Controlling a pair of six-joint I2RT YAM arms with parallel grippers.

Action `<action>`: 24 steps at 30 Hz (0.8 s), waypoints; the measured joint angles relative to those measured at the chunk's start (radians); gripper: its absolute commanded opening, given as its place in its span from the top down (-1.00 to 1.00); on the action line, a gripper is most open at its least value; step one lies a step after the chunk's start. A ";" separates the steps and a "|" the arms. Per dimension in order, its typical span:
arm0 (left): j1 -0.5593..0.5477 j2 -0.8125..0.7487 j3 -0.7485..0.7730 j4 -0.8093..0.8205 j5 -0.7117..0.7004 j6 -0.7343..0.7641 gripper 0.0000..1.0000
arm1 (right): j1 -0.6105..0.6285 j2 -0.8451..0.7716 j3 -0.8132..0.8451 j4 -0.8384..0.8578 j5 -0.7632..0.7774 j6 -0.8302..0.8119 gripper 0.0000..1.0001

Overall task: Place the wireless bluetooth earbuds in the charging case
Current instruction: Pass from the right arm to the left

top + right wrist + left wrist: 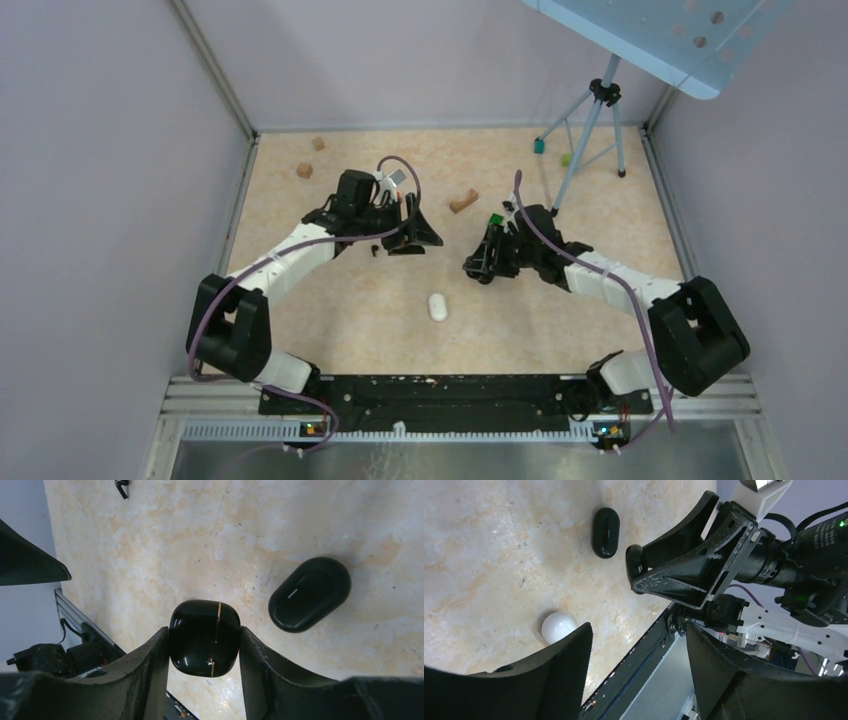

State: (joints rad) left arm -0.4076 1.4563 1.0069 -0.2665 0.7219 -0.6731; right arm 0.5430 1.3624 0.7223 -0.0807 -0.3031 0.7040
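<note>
Across the middle of the table (330,320), bare surface lies open between the two arms and toward the near rail; grey walls close the left, far and right edges. The right gripper (204,632) pinches the glossy black charging case (200,652), its lid shut along a gold seam, contents hidden. A black oval pod (310,600) lies beside it. The left gripper (636,635) stands wide, empty, near what looks like a small black earbud (375,250). A white pod (437,306) lies nearer.
</note>
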 measured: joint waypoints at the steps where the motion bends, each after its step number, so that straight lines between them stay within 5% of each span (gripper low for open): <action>1: 0.001 0.007 0.004 0.004 0.002 -0.014 -0.46 | 0.005 0.012 0.000 0.018 -0.008 0.009 0.43; 11: 0.001 -0.029 0.023 0.004 -0.058 0.082 -0.63 | 0.007 0.072 0.047 0.059 0.021 0.205 0.43; 24: -0.168 -0.181 -0.330 0.424 -0.206 0.018 -0.70 | 0.007 0.071 0.065 0.111 0.039 0.447 0.41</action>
State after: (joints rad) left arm -0.5755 1.2751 0.6765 0.1574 0.5163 -0.6556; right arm 0.5499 1.4330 0.7876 0.0303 -0.2638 1.1507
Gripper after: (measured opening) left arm 0.845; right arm 0.466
